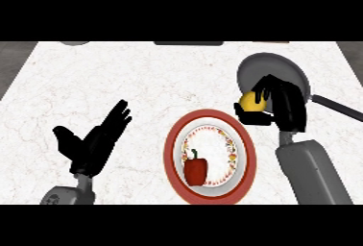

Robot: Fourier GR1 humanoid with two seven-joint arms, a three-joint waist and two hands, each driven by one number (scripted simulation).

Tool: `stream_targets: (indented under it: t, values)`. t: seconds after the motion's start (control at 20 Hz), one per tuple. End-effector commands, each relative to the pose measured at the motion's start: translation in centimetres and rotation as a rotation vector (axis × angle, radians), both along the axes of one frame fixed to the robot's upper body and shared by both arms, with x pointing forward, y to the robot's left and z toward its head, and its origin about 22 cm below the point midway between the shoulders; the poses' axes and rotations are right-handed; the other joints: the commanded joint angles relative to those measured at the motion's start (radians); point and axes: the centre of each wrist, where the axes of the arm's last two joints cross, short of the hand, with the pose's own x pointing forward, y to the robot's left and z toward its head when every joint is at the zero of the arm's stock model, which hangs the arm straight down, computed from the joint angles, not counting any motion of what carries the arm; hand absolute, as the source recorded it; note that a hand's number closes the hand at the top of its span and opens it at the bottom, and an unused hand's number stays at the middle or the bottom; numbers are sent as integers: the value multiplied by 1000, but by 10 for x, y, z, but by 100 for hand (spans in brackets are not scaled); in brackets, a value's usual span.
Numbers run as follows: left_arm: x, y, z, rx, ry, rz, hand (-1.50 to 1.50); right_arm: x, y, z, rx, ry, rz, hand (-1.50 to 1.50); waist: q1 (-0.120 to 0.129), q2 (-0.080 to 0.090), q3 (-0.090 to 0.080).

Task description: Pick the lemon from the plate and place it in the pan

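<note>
A red-rimmed plate [172,158] is seen nearest, down and to the left of the right hand [284,103], and 1 red pepper [196,169] is lying on it. The left hand [96,139] is held open with straight fingers, at the plate's other side over the white counter [106,72]. The lemon [250,100] is gripped in the curled fingers of the right hand, clear of the plate. Just beyond that hand the grey pan [276,67] is set, its near rim overlapped by the lemon.

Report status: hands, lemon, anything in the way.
Right hand shut on lemon, at edge of pan. Left hand open, resting at left. Red pepper alone on plate; nothing blocks the pan.
</note>
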Motion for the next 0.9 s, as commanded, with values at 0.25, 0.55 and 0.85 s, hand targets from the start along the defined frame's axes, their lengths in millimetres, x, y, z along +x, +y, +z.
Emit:
stream_targets:
  t: [0.25, 0.55, 0.85]
  values:
    - [6, -11, 2, -13, -2, -13, 0, 61, -49, -20, 41, -135, -211, 150, 19, 9, 1]
    - [7, -10, 9, 7, -14, -39, 0, 83, -91, -6, 70, -165, -239, 150, 41, 18, 3]
    - [12, -19, 15, -9, -19, -52, 0, 84, -107, -14, 64, -175, -244, 150, 59, 28, 4]
